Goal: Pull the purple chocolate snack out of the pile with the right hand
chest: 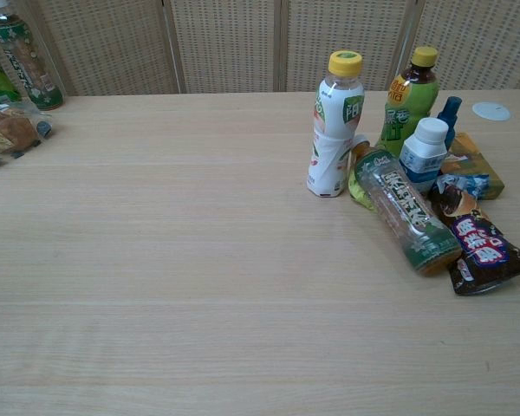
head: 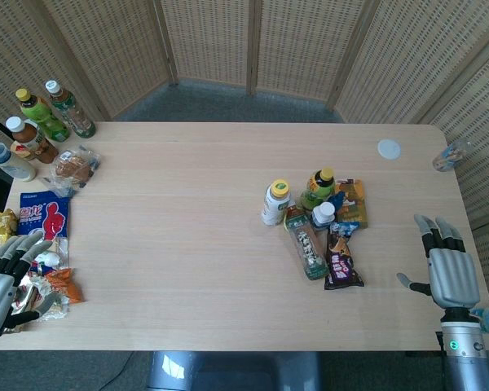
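Purple chocolate snack (head: 342, 266) is seen at the pile's five o'clock edge on the tabletop (head: 187, 244), partly free for pulling; at three o'clock, right robot hand (head: 451, 273) is held spread, empty.

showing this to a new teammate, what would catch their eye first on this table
The small pile right of the table's middle stands out: upright yellow-capped bottles with snack packets heaped against them. At its near edge lies the purple chocolate snack, dark wrapper with a purple label, next to a bottle lying on its side. The right hand hovers open just right of it, fingers spread.
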Available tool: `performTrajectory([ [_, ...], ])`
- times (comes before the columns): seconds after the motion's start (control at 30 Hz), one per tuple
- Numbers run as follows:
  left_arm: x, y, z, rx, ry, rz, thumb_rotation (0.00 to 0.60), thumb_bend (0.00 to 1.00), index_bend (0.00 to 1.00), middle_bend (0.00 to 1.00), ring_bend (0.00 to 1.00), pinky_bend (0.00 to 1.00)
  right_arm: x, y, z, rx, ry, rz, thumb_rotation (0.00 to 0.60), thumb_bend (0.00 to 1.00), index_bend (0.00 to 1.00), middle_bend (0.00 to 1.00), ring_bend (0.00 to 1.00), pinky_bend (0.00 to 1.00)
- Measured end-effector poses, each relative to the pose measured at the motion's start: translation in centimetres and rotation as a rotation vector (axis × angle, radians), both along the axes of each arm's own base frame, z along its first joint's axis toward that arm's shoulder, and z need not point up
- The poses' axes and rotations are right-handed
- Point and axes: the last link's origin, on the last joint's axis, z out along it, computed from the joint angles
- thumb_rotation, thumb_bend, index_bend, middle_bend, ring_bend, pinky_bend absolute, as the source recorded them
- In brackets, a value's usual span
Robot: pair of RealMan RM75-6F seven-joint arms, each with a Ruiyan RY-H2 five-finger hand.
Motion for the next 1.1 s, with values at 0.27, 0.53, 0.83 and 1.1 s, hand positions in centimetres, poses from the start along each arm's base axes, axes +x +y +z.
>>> performTrajectory([
  [0.27, -0.2, -0.1, 0.3, 0.006, -0.001, -0.003, 0.6, 0.35, 0.13, 0.06, 0.0, 0.0, 0.5, 0.0, 0.1, 0.004, -0.022, 0.01, 0.6, 0.11, 0.0, 0.07, 0.0, 0.09],
  [0.53, -0.2, 0.2, 0.2, -0.003, -0.007, -0.01, 0.6, 0.35, 0.13, 0.06, 0.0, 0.0, 0.5, 0.1, -0.1, 0.009, -0.037, -0.004, 0.6, 0.11, 0.0, 0.07, 0.0, 0.09],
  [0.83, -0.1, 0.6, -0.4, -0.025, -0.02, -0.021, 0.6, 0.35, 0.13, 0.06, 0.0, 0.0, -0.2, 0.0, -3.6, 0.12, -0.025, -0.019, 0.596, 0.11, 0.0, 0.0, 0.0, 0.08],
  [1.1, -0.1, 0.6, -0.2, -0.021, -0.024, -0.026, 0.6, 0.35, 0.13, 0.06, 0.0, 0.0, 0.0, -0.2, -7.2, 0.195, -0.002, -0.005, 0.567, 0.02, 0.0, 0.0, 0.0, 0.03],
])
